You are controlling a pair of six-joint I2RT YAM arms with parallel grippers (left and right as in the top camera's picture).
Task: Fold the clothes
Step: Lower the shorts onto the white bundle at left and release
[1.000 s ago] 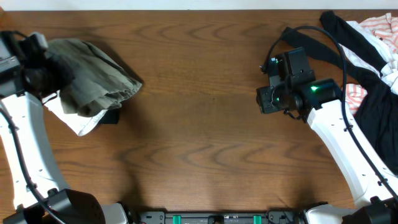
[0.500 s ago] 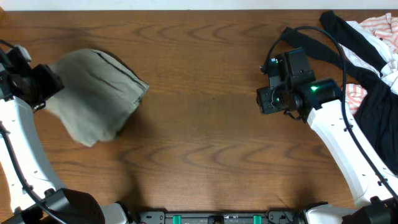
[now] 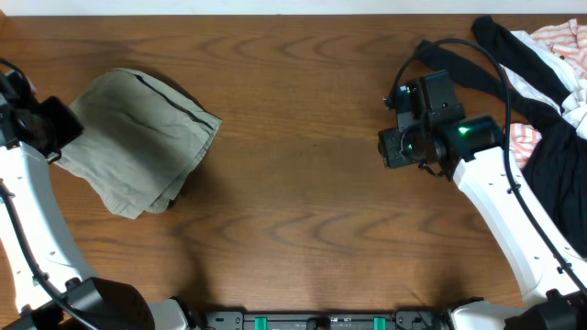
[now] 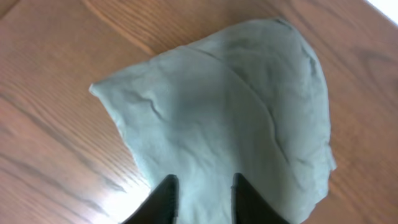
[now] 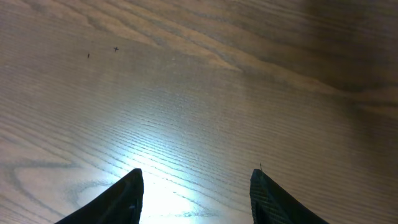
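The pale sage shorts (image 3: 142,137) lie folded in a flat bundle on the wooden table at the left. My left gripper (image 3: 69,128) is at their left edge, open, with nothing held. In the left wrist view its two dark fingers (image 4: 205,183) stand apart high above the shorts (image 4: 230,118). My right gripper (image 3: 383,147) hovers over bare table at the right, far from the shorts. It is open and empty, and its fingers (image 5: 196,177) show only wood grain between them.
A pile of other clothes lies at the table's top right corner: a black garment (image 3: 561,160) and a pink-and-white striped one (image 3: 556,37). My right arm passes close beside that pile. The table's far edge (image 3: 293,13) runs along the top.
The shorts, bunched up at my left gripper a second ago over a white cloth, now lie spread flat and cover it. My left gripper has drawn back left. The right arm has not moved.
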